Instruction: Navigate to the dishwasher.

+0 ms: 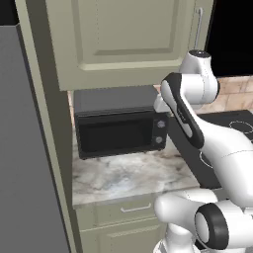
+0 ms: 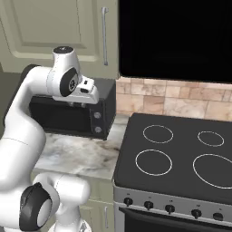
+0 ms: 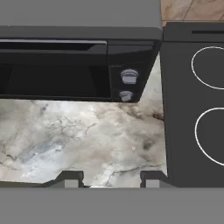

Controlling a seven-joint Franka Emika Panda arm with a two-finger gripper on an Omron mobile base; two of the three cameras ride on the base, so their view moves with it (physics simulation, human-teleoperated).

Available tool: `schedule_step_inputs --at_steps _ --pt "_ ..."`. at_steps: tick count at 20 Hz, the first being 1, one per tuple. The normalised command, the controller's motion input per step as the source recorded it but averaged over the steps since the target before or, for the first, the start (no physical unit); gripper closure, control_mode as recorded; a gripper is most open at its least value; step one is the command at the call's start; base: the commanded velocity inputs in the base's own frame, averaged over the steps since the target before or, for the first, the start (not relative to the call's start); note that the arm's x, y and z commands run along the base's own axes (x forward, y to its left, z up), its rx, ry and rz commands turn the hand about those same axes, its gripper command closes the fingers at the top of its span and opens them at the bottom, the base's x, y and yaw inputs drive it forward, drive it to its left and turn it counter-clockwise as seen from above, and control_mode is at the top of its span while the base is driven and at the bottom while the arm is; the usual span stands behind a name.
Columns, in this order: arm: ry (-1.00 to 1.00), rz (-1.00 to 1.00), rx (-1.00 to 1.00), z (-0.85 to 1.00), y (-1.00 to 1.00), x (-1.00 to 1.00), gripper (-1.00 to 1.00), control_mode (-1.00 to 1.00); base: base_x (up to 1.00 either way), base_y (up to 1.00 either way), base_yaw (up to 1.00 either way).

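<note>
While the gripper (image 3: 111, 178) hangs over the marble counter (image 1: 128, 178) with its fingers spread and nothing between them, a black microwave (image 1: 118, 127) sits at the counter's back edge, and the stove (image 2: 181, 154) butts against its right edge. No dishwasher can be made out.

The tabletop (image 3: 87, 135) looks like veined marble, smooth. The microwave (image 1: 118, 129) is matt black with metal knobs; the cooktop (image 2: 181, 154) is flat, dark and smooth.
</note>
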Motion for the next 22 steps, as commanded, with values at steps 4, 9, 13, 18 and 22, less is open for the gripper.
schedule_step_inputs --at_steps 4,9,13,18,22 --pt "0.0 0.0 0.0 0.0 0.0 0.0 -1.0 1.0 0.0 0.0 0.0" --pt "0.0 0.0 0.0 0.0 0.0 0.0 -1.0 1.0 -0.64 -0.01 0.0" --pt "0.0 0.0 0.0 0.0 0.0 0.0 -1.0 1.0 -0.52 0.0 0.0" --pt "0.0 0.0 0.0 0.0 0.0 0.0 -1.0 1.0 -0.01 0.0 -0.04" --pt "0.0 0.0 0.0 0.0 0.0 0.0 -1.0 1.0 -0.08 -0.19 -0.5"
